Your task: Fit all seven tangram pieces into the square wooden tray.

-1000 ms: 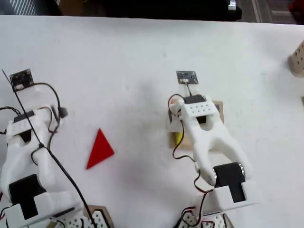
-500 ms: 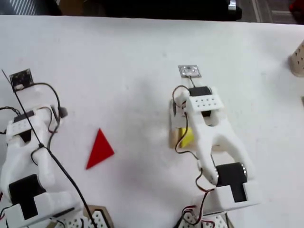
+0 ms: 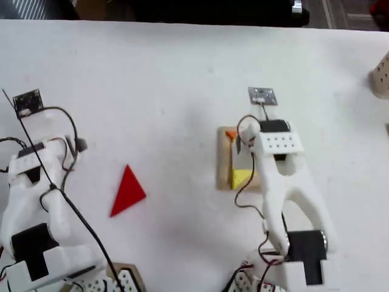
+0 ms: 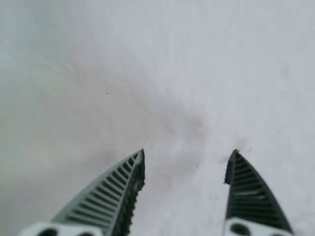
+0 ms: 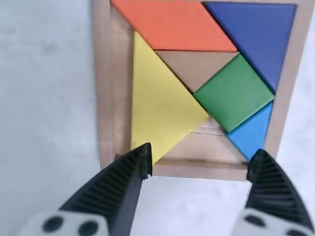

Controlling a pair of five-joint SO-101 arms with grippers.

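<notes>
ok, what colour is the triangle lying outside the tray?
Red triangle; shows best in the high view.

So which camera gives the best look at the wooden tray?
The right wrist view: the wooden tray lies just below it, pieces and gaps plain. The high view has the right arm over most of it; the left wrist view faces the table.

White table [image 3: 152, 73] w/ tan perforated block [image 3: 380, 76] at its right edge, dark strip [image 3: 200, 11] behind.
</notes>
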